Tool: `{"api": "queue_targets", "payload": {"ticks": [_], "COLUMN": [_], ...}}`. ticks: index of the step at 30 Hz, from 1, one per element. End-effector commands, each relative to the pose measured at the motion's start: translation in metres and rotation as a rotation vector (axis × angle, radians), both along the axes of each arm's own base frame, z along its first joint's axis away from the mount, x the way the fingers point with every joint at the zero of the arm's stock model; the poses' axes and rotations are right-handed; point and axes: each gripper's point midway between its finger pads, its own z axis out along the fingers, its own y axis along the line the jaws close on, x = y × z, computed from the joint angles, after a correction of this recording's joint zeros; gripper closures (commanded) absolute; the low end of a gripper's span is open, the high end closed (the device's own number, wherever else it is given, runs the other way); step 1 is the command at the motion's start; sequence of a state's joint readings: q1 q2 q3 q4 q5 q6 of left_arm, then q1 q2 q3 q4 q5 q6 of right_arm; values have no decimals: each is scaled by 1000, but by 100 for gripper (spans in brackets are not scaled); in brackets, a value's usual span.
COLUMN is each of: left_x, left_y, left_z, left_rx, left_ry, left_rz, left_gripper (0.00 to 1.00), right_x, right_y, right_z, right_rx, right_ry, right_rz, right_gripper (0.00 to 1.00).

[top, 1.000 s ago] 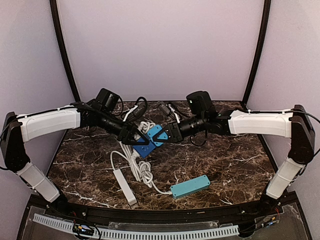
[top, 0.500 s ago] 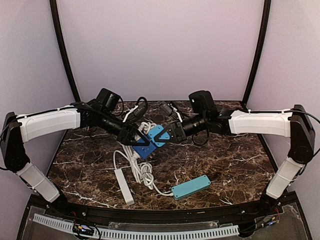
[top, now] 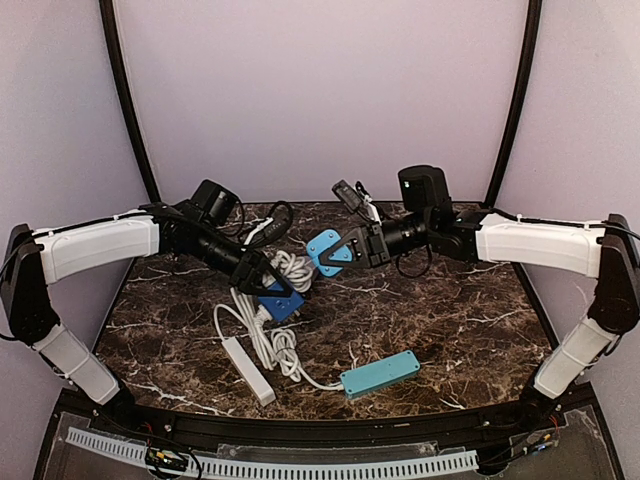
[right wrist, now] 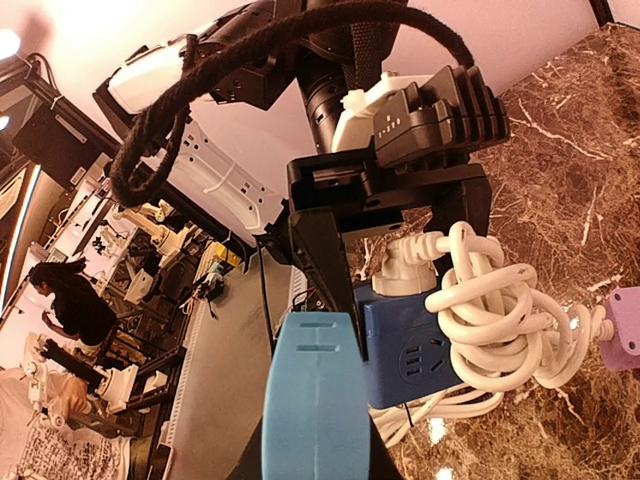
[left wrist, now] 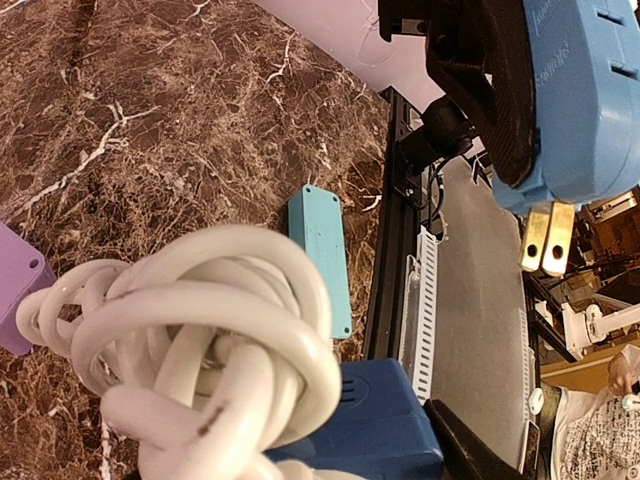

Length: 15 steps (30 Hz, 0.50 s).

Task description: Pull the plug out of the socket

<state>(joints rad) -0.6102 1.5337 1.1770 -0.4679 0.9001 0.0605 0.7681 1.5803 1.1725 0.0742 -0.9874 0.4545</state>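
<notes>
The left gripper [top: 275, 292] is clamped on the socket [top: 283, 303], a blue cube held up in the air a little left of the table's [top: 460, 320] middle. The right gripper [top: 334, 250] is closed around the plug [top: 324, 250], a lighter blue block held up in the air toward the far edge, apart from the socket. In the left wrist view its two brass prongs [left wrist: 545, 238] hang bare.

A thick bundle of white cord [top: 290, 268] lies between the two grippers, pressed against the socket's far side, and more loops trail toward the near edge. A white power strip [top: 248, 370] lies by the near-left part of the table. A teal power strip [top: 380, 373] lies close to the near edge, just right of centre. A purple power strip [right wrist: 625, 335] shows only at the edge of the wrist views, beside the cord bundle. Black cables [top: 280, 212] crowd the far edge behind the left arm.

Bare marble runs from the teal strip to the right edge and up to the far-right corner, below the right arm.
</notes>
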Motion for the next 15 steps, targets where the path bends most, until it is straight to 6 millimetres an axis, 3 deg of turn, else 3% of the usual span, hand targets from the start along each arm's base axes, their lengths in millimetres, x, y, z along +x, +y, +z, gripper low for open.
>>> {"api": "queue_targets", "payload": {"ticks": [1, 4, 7, 12, 15], "left_x": [-6, -5, 6, 51, 65], "left_y": [-1, 0, 3, 31, 39], "left_z": [40, 41, 47, 53, 54], "left_rx": [-105, -102, -118, -124, -147], "left_ry": [-85, -97, -123, -132, -93], "left_rz": [-38, -31, 22, 230, 288], "left_gripper": [53, 53, 55, 55, 55], "right_x": [8, 25, 57, 99, 120], "right_y": [-1, -6, -22, -69, -108], "right_z": [-1, -7, -22, -52, -78], "right_rx": [-1, -39, -142, -319, -396], "right_ry": [-12, -32, -63, -39, 41], "right_rz": [-36, -141, -346, -642, -784], "right_gripper": [100, 100, 100, 100, 100]}}
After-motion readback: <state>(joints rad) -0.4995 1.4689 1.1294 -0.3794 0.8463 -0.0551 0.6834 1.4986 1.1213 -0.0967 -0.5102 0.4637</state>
